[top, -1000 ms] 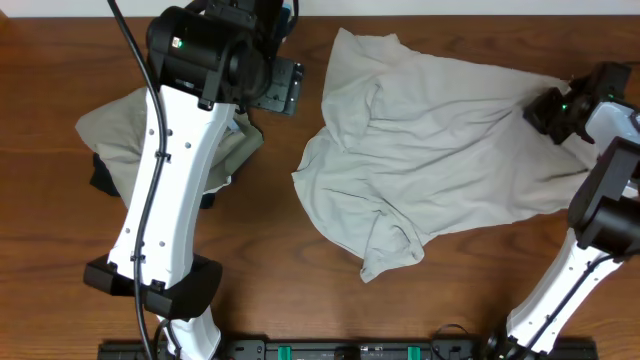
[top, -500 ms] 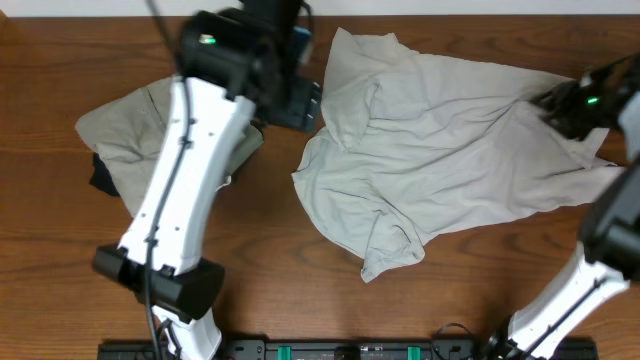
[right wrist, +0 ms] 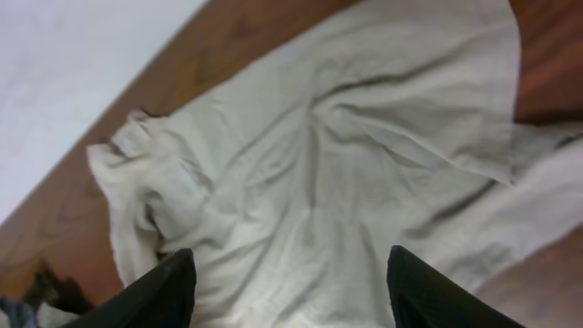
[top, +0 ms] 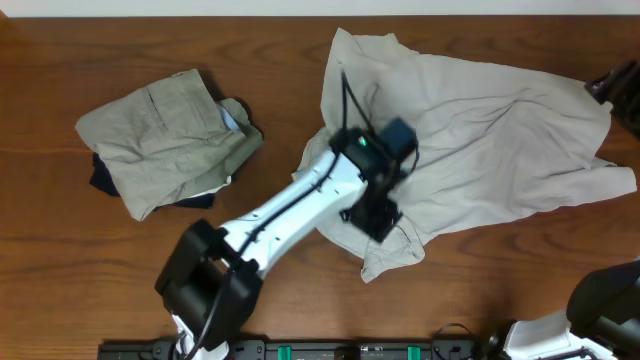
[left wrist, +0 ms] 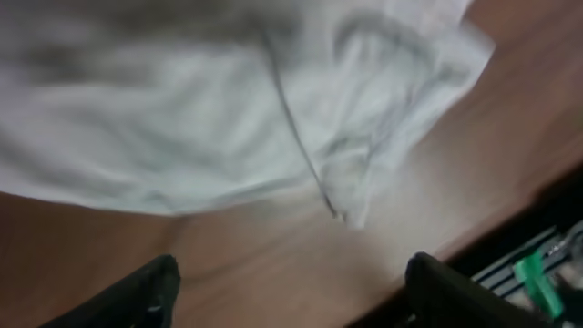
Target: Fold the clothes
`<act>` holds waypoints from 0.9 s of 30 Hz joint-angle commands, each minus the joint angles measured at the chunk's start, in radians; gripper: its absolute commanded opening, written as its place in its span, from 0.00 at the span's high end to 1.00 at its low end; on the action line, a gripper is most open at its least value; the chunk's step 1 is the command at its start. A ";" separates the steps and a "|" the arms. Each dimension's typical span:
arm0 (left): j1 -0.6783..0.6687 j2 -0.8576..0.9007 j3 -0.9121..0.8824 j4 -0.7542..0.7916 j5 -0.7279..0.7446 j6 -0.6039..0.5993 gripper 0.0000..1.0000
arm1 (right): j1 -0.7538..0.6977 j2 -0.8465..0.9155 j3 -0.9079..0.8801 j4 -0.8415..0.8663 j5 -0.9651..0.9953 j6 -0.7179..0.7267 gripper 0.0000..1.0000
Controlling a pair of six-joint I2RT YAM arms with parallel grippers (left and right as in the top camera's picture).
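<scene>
The clothes are a large pale cream garment (top: 480, 150) spread wrinkled over the right half of the table, and a khaki garment (top: 160, 140) bunched at the left. My left gripper (top: 378, 212) hangs over the cream garment's lower left part. In the left wrist view it (left wrist: 291, 296) is open, with bare wood between the fingers and the cream hem (left wrist: 228, 109) just ahead. My right gripper (top: 612, 82) sits at the far right edge, off the garment's right corner. In the right wrist view it (right wrist: 291, 292) is open above the cream fabric (right wrist: 346, 164), holding nothing.
A dark blue piece (top: 100, 180) peeks out under the khaki garment. A black rail (left wrist: 537, 273) runs along the table's front edge (top: 330, 345). A pale surface (right wrist: 73, 73) lies beyond the table's far edge. The left arm (top: 290, 205) stretches diagonally across the table's middle.
My left arm has swung from the back left beside the khaki garment over to the cream garment's lower left. My right gripper has opened, let go of the cream garment's right corner and drawn back.
</scene>
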 commanded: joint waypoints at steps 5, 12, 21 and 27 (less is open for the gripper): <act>-0.059 -0.005 -0.150 0.116 0.052 -0.011 0.05 | -0.006 0.006 -0.006 -0.029 0.032 -0.035 0.34; -0.066 -0.001 -0.234 0.195 0.190 -0.011 0.15 | -0.006 0.006 -0.006 -0.042 0.032 -0.035 0.34; -0.093 0.063 -0.257 0.264 0.264 -0.014 0.43 | -0.005 0.006 -0.006 -0.057 0.031 -0.035 0.34; -0.096 0.079 -0.257 0.264 0.264 -0.014 0.69 | -0.005 0.006 -0.006 -0.067 0.031 -0.035 0.34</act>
